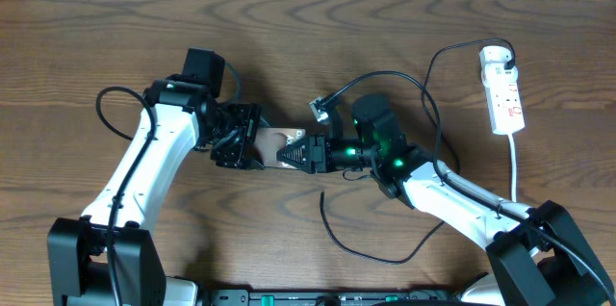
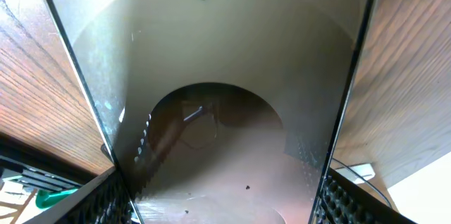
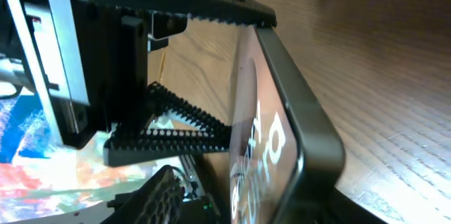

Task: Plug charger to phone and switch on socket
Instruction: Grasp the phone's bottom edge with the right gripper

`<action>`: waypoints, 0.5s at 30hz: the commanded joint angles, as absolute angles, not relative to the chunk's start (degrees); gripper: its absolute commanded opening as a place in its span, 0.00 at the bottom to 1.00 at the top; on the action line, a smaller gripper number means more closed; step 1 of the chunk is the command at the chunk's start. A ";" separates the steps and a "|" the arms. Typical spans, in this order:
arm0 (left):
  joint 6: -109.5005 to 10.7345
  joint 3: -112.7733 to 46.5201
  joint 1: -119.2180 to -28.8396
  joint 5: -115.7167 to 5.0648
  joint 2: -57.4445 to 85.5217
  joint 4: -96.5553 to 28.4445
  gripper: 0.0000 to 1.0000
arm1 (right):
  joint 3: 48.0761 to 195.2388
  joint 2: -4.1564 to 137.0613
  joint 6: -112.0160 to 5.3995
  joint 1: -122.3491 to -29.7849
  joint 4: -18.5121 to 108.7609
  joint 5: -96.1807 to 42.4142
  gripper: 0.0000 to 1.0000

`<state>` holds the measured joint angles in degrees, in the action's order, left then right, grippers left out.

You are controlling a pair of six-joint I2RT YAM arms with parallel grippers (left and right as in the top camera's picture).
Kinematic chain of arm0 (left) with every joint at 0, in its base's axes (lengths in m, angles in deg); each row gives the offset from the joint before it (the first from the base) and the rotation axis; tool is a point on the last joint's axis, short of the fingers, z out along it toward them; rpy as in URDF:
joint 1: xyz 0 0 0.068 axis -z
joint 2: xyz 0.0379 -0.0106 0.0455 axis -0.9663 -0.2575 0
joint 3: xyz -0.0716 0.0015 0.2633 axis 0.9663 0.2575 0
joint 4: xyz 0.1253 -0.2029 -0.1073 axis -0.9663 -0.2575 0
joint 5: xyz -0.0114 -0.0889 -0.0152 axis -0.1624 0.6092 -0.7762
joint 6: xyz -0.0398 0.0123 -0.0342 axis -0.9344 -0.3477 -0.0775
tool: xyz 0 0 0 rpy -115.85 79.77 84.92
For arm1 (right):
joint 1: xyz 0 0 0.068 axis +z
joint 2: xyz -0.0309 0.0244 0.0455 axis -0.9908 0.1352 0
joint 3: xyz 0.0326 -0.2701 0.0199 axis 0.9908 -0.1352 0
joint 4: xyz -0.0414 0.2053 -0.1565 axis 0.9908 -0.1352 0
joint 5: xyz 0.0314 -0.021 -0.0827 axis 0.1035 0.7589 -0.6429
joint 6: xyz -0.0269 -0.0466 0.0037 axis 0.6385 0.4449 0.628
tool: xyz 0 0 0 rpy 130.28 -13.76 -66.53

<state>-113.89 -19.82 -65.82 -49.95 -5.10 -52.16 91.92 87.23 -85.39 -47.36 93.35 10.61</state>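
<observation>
The phone is held off the table at mid-table, and my left gripper is shut on its left end. In the left wrist view its glossy face fills the frame between my two fingers. My right gripper is at the phone's right end. In the right wrist view the phone shows edge-on with white lettering, and my fingers straddle it with a gap on the face side. The charger cable arcs from the socket to a small plug tip lying in front of the phone.
The socket's white cord runs down the right side. The charger cable loops on the table in front of the right arm. The plug tip also shows in the left wrist view.
</observation>
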 commanded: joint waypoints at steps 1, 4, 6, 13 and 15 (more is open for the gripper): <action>-115.93 -20.43 -64.64 -49.56 -5.32 -52.19 0.07 | 92.34 87.01 -84.54 -46.75 93.29 8.65 0.44; -117.04 -20.43 -63.68 -49.56 -5.32 -51.60 0.07 | 92.34 87.01 -84.56 -46.48 93.18 7.49 0.42; -117.43 -20.43 -63.02 -49.53 -5.32 -50.96 0.07 | 92.34 87.01 -84.54 -46.11 92.72 5.80 0.42; -118.31 -20.43 -61.78 -49.53 -5.32 -50.26 0.07 | 92.34 87.01 -84.54 -45.41 92.19 4.12 0.39; -118.31 -20.43 -61.47 -49.45 -5.29 -50.11 0.07 | 92.34 87.01 -84.56 -45.41 92.22 3.90 0.38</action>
<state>-117.11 -19.82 -62.11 -50.10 -5.10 -50.31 91.92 87.23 -85.37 -46.13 92.28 5.10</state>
